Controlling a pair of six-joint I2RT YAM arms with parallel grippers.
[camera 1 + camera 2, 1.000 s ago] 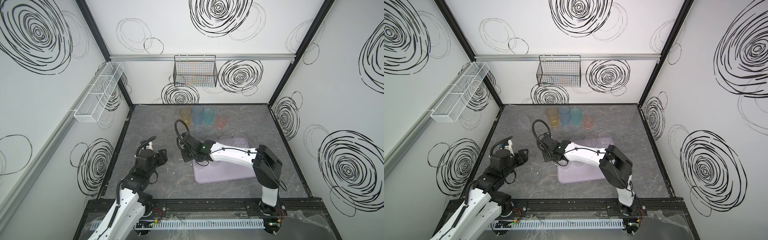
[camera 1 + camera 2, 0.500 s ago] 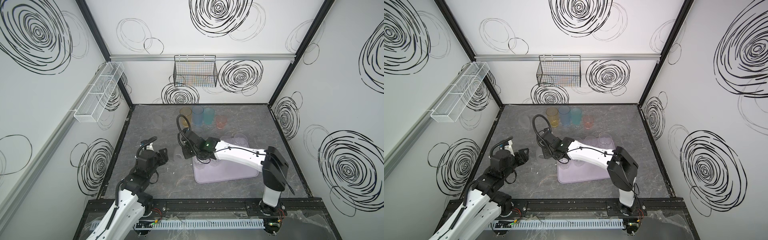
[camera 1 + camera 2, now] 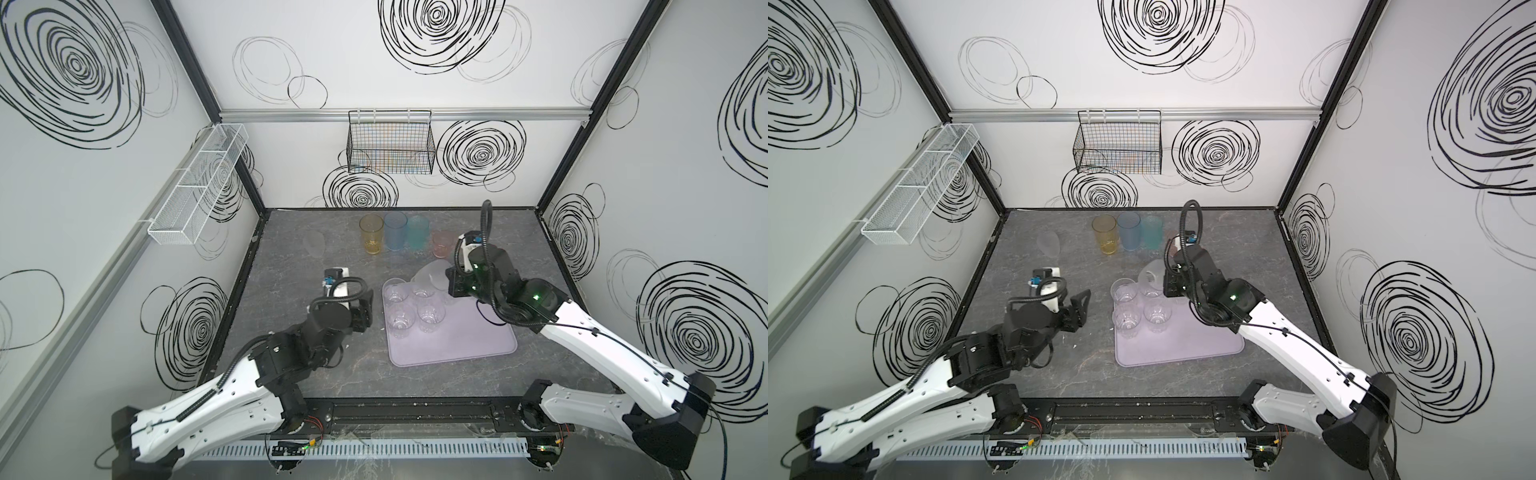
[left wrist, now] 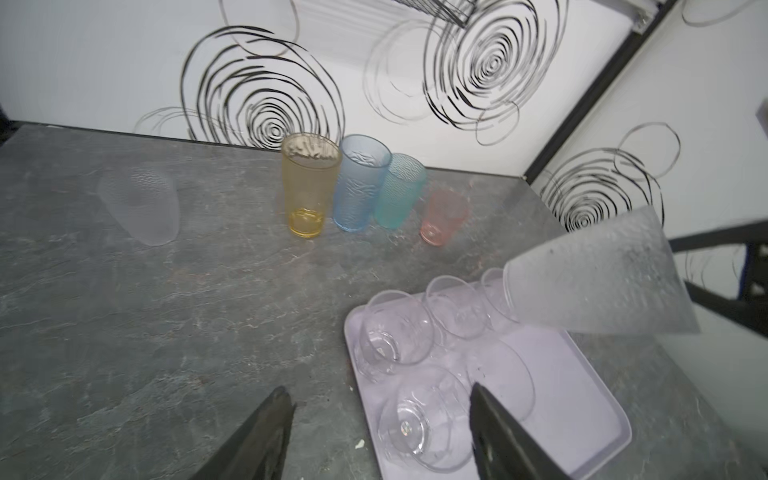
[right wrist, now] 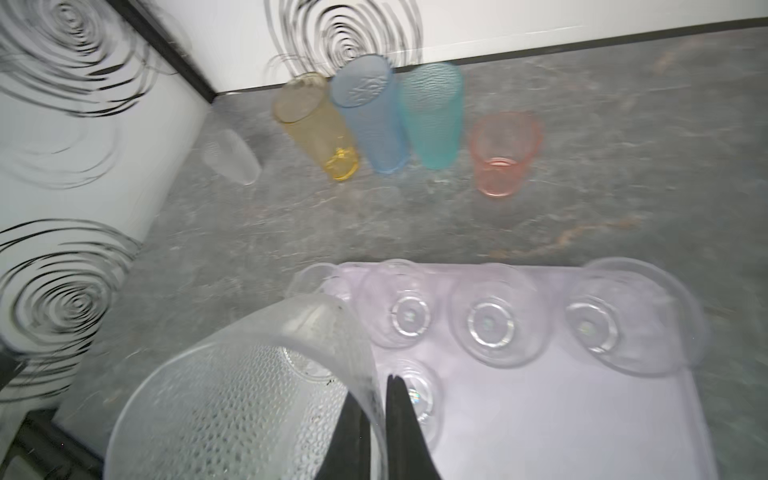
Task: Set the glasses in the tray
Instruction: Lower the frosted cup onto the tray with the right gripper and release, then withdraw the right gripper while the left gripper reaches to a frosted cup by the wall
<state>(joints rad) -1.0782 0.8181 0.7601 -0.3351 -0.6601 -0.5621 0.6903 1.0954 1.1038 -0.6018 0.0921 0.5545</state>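
Observation:
The pale lilac tray [image 3: 457, 345] [image 3: 1183, 345] lies on the grey table right of centre. Several clear glasses [image 3: 401, 322] [image 5: 486, 324] stand in its rear left part. My right gripper [image 3: 449, 279] [image 5: 372, 390] is shut on the rim of a frosted glass [image 3: 432, 272] [image 4: 598, 282] [image 5: 241, 395], one finger inside and one outside. That glass hangs tilted over the tray's rear edge. My left gripper [image 3: 1079, 309] [image 4: 382, 395] is open beside the tray's left edge, holding nothing.
At the back stand an amber glass [image 3: 371, 235], a blue glass [image 3: 395, 230], a teal glass [image 3: 417, 232] and a short pink glass [image 3: 442, 245]. A second frosted glass [image 3: 314, 245] lies on its side at the rear left. A black wire basket [image 3: 390, 145] hangs on the back wall, a white one [image 3: 195, 187] on the left wall.
My right arm has swung from the table's left centre to the tray's rear edge, shut on the frosted glass. My left gripper moved right toward the tray and opened a little wider.

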